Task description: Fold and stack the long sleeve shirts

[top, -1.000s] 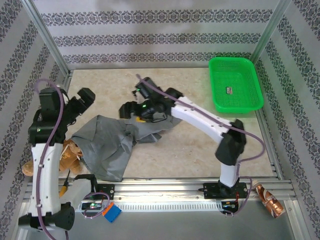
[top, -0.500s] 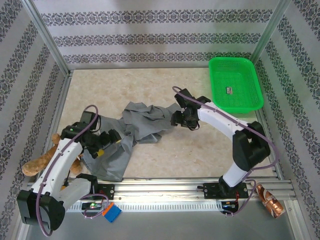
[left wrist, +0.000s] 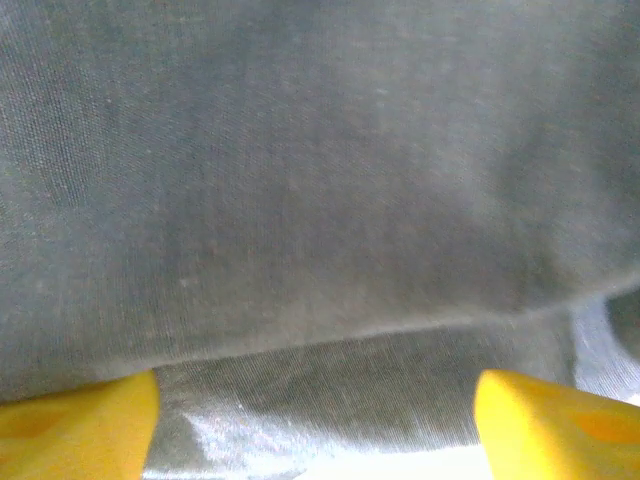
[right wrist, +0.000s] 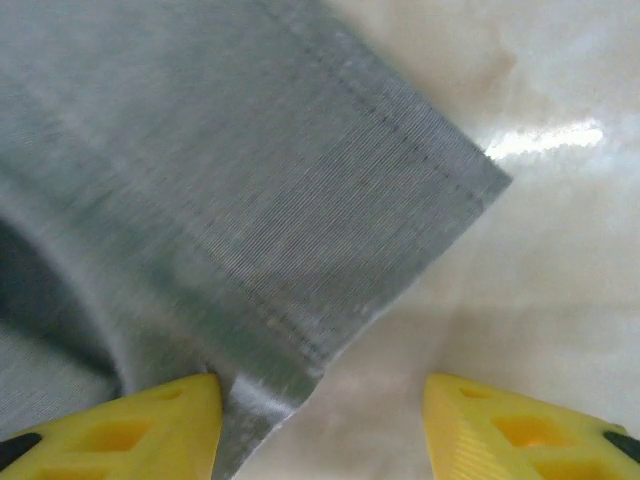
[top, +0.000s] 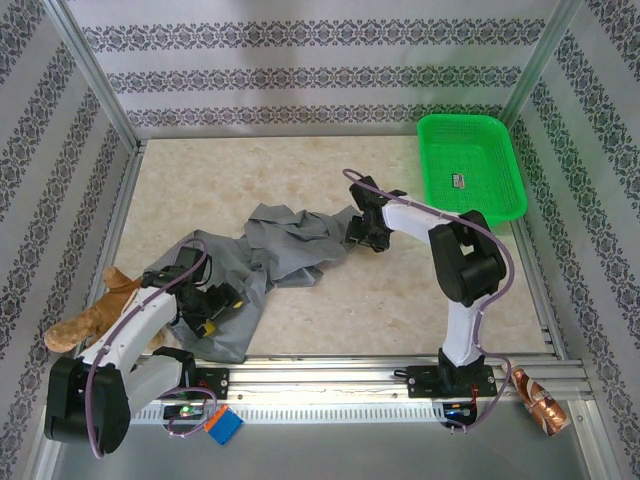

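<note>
The grey long sleeve shirt (top: 270, 250) lies crumpled across the left and middle of the table. My left gripper (top: 205, 302) sits low on its near-left part. In the left wrist view grey fabric (left wrist: 320, 200) lies close under the left gripper (left wrist: 318, 430), and the yellow fingertips (left wrist: 75, 430) stand wide apart over it. My right gripper (top: 360, 232) is at the shirt's right end. In the right wrist view the right gripper (right wrist: 320, 425) is open over the stitched sleeve cuff (right wrist: 350, 240). The cuff's corner lies beside the left fingertip (right wrist: 130, 425), with bare table under the rest of the gap.
A green basket (top: 472, 168) stands at the back right. A brown plush toy (top: 85, 320) lies at the table's left edge beside the left arm. A blue object (top: 225, 427) and a copper-coloured one (top: 540, 405) sit by the front rail. Metal posts frame the table.
The left arm dropped from high on the left onto the shirt's near-left part. The right gripper moved from the shirt's middle to its right end. Both jaws narrowed.
</note>
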Robot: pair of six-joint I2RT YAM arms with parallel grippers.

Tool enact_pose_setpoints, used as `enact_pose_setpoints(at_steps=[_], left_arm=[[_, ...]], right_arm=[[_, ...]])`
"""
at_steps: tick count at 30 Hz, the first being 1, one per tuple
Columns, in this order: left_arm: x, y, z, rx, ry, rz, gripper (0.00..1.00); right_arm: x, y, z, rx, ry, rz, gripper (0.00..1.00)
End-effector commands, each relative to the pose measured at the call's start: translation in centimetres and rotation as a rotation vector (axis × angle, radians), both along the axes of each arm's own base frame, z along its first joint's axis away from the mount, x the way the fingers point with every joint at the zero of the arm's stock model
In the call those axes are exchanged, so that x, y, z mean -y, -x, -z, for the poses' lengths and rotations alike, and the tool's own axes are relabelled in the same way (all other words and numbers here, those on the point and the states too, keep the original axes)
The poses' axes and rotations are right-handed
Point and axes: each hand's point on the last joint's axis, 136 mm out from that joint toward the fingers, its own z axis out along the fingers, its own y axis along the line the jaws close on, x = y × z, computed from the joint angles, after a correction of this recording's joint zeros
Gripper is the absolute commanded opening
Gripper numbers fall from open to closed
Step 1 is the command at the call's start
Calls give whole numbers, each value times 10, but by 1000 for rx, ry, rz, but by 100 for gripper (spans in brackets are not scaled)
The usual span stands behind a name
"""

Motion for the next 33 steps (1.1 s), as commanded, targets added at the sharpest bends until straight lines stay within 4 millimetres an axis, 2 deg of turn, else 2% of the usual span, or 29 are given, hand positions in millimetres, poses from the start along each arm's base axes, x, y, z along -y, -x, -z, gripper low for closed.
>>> enact_pose_setpoints(at_steps=[1, 4, 9, 11, 12, 15, 18, 24, 29, 33], left_arm=[[1, -13, 10, 34, -5, -34, 71], [1, -11, 24, 14, -1, -51, 55], [2, -19, 32, 5, -11, -28, 24], [4, -26, 30, 14, -9, -11, 4], [3, -29, 27, 19, -18, -1, 0], [-1, -45, 6, 72, -56, 23, 0], [-6, -68, -29, 183, -91, 41, 0], [-22, -113, -119, 409, -147, 72, 0], [-26, -160, -216, 661, -143, 88, 0], [-23, -193, -293, 865, -129, 120, 0]], right_arm=[[6, -22, 2, 42, 28, 72, 50], [11, -28, 10, 44, 61, 110, 43], [15, -40, 8, 77, 75, 151, 14], [15, -46, -1, 105, 71, 158, 3], [15, -49, -9, 128, 67, 160, 0], [18, -57, -39, 209, 56, 166, 0], [19, -63, -79, 302, 22, 164, 0], [36, -62, -171, 493, -25, 176, 0], [55, -64, -253, 658, -101, 207, 0], [71, -70, -301, 765, -151, 228, 0]])
